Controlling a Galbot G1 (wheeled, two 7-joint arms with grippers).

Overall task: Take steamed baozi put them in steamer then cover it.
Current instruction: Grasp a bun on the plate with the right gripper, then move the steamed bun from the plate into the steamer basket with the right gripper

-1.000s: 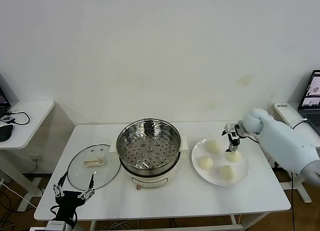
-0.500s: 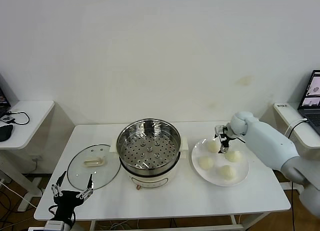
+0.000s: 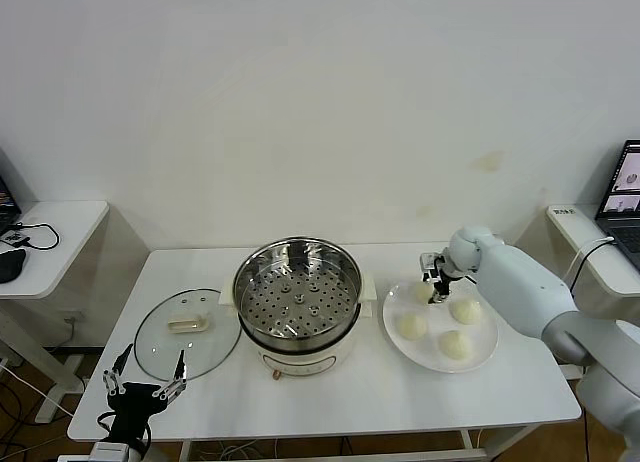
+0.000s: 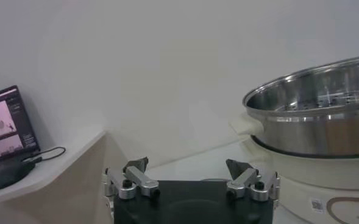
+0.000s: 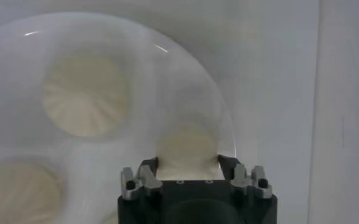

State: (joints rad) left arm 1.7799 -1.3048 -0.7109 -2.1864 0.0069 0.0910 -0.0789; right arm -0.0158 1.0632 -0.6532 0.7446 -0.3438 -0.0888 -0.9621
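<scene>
Jaws closing around one baozi [image 5: 188, 148]

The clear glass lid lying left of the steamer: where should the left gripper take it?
By the cream-white bar handle at the centre of the round clear glass lid, coming straight down from above. The lid lies flat, handle up; the open left gripper hovers near its front edge.

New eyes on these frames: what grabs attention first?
The shiny round stainless-steel steamer stands uncovered mid-table, its perforated tray bare. To its right, the right pincer is closing around the rear cream-white dough bun on the flat white plate, where three more buns lie. The clear glass lid lies flat left of the steamer, with the left pincer open near the front table edge.
</scene>
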